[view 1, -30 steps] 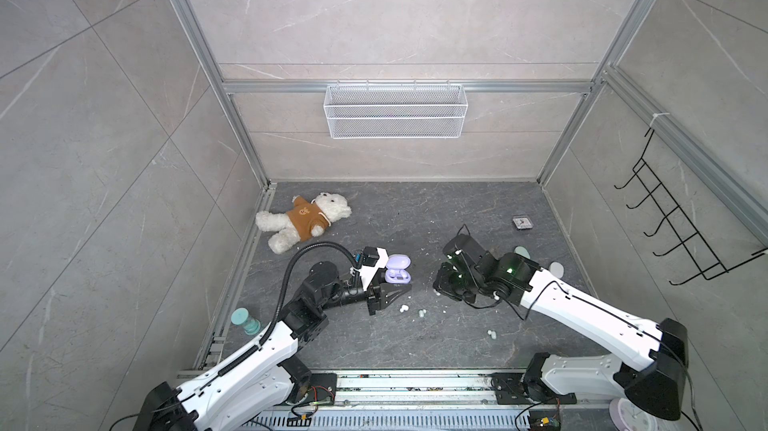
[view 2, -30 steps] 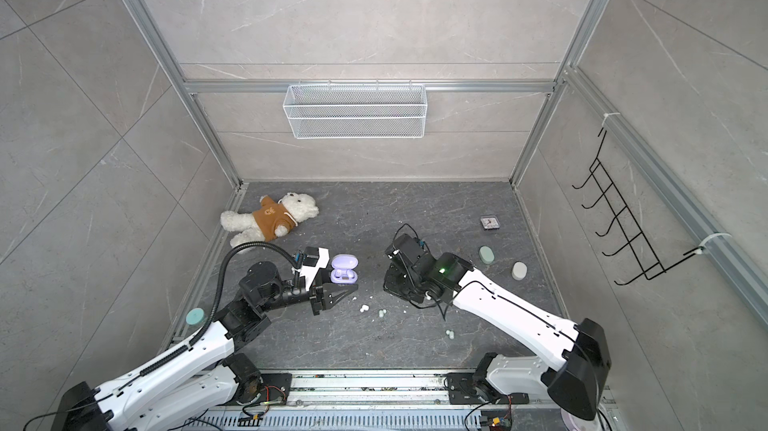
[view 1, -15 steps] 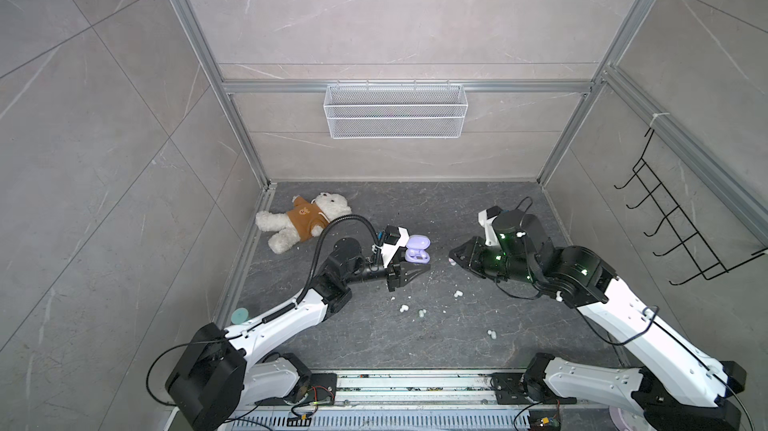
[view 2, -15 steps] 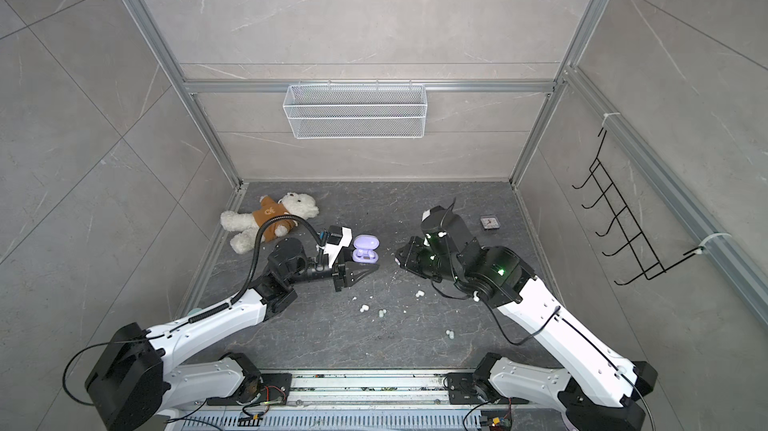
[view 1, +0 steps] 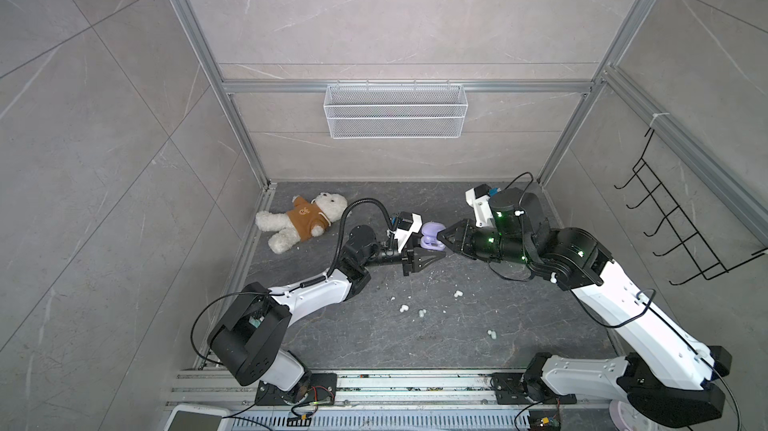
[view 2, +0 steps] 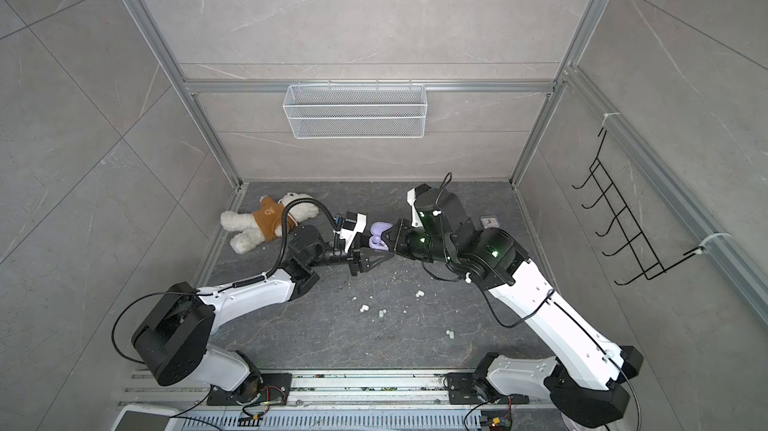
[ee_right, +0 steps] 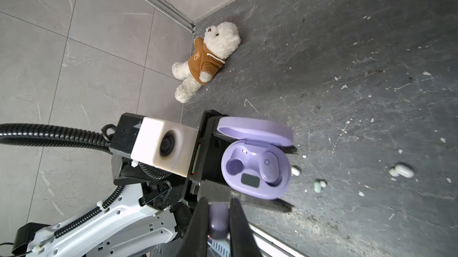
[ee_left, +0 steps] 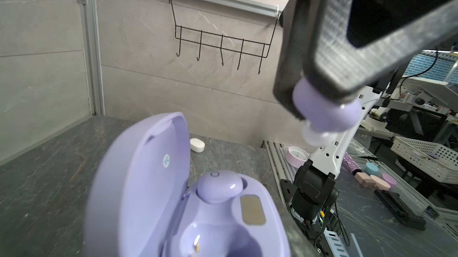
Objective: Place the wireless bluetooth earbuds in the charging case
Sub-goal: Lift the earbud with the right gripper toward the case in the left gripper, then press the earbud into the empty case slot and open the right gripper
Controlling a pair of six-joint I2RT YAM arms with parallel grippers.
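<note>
I see the wire basket (view 1: 395, 113) on the back wall at 12 o'clock. My left gripper (view 1: 428, 248) is clamped on the open lilac charging case (ee_right: 255, 169), and a seated earbud (ee_right: 270, 166), also lilac, fills one socket inside it. At the case's 3 o'clock, my right gripper (view 1: 444, 237) pinches a second lilac earbud (ee_right: 218, 221) tight. Loose earbuds (view 1: 457, 294) lie on the floor around 5 o'clock from the case.

My parts, in a top view.
- Left arm (view 1: 307, 291), seven o'clock: white shells, black joints, dark screw heads, black corrugated hose (view 1: 365, 200) arching over.
- White wrist-camera block (ee_right: 163, 146), round black lens.
- Right arm (view 1: 623, 304), four o'clock: same white and black, thin black cables (view 1: 508, 277), green lamps (view 1: 500, 215).
- Black triangular fingers (view 1: 428, 260), faces cross-hatched.
</note>
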